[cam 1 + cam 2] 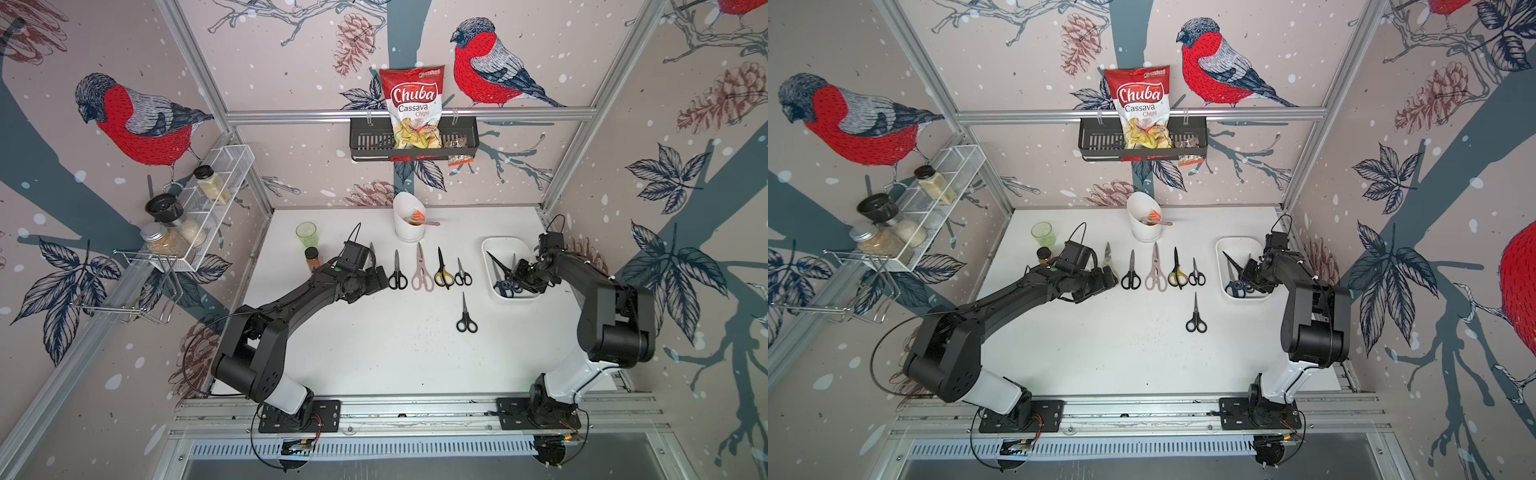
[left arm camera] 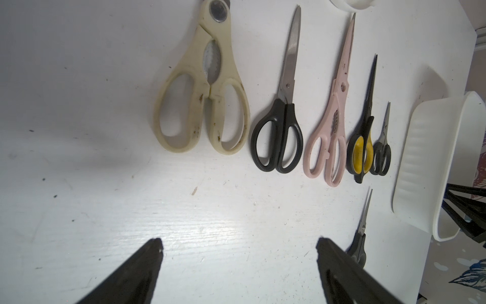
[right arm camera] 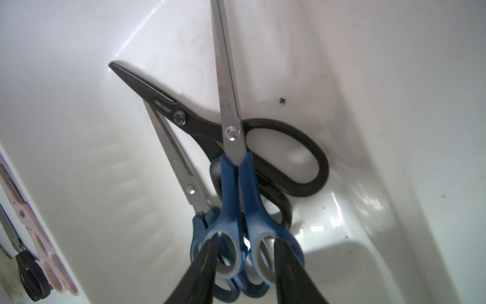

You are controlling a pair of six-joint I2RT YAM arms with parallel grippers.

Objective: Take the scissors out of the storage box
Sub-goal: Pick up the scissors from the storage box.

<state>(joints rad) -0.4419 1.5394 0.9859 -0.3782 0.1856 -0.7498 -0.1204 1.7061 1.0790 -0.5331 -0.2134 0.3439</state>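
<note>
In a top view, six pairs (image 1: 1156, 272) are laid out on the table (image 1: 1100, 353) beside the storage box (image 1: 1237, 243). In the left wrist view, the left gripper (image 2: 239, 242) is held wide and empty. In the right wrist view, the right gripper (image 3: 244, 242) is partly spread at the loops of the top blue scissors (image 3: 234, 189), crossed in the box over two more pairs (image 3: 289, 158), which could be dragged up by tangled handles.

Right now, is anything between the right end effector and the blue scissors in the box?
Nothing visible. The right end effector sits at the handles of the top blue scissors, which lie over a black pair and another blue pair in the storage box.
</note>
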